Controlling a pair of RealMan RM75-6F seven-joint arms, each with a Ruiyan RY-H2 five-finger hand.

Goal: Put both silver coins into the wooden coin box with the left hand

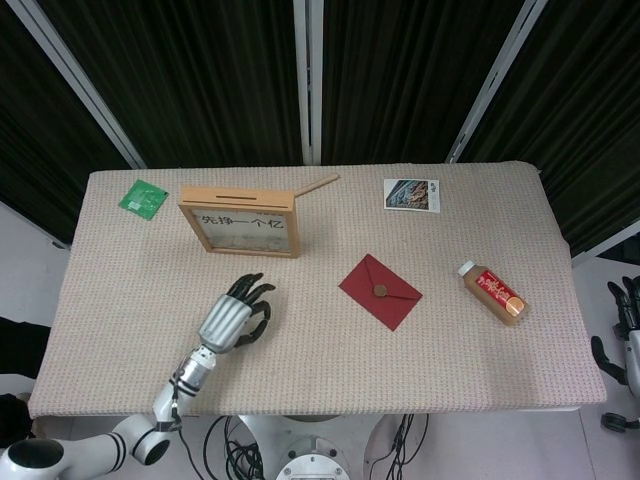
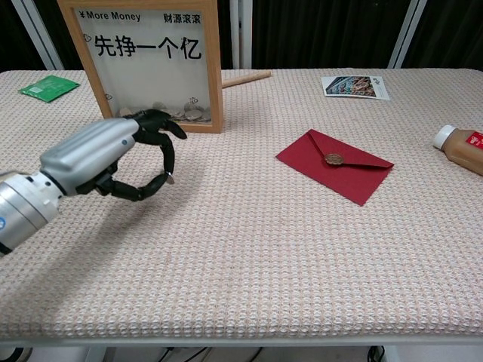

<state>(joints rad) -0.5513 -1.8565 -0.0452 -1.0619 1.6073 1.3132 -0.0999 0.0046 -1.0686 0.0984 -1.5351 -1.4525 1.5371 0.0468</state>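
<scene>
The wooden coin box [image 1: 240, 222] stands upright at the back left, its glass front [image 2: 143, 60] facing me and several coins lying in its bottom. My left hand [image 2: 113, 154] hovers above the cloth just in front of the box. Its thumb and a finger pinch a small silver coin [image 2: 168, 179], while the other fingers curl over it. In the head view the left hand [image 1: 235, 315] sits below the box. I see no other loose silver coin on the cloth. My right hand [image 1: 628, 325] hangs off the table's right edge, holding nothing.
A red envelope [image 1: 380, 291] with a round seal lies mid-table, with a brown bottle [image 1: 492, 292] on its side to the right of it. A green packet [image 1: 143, 198], a wooden stick [image 1: 316, 186] and a picture card [image 1: 411, 194] lie along the back.
</scene>
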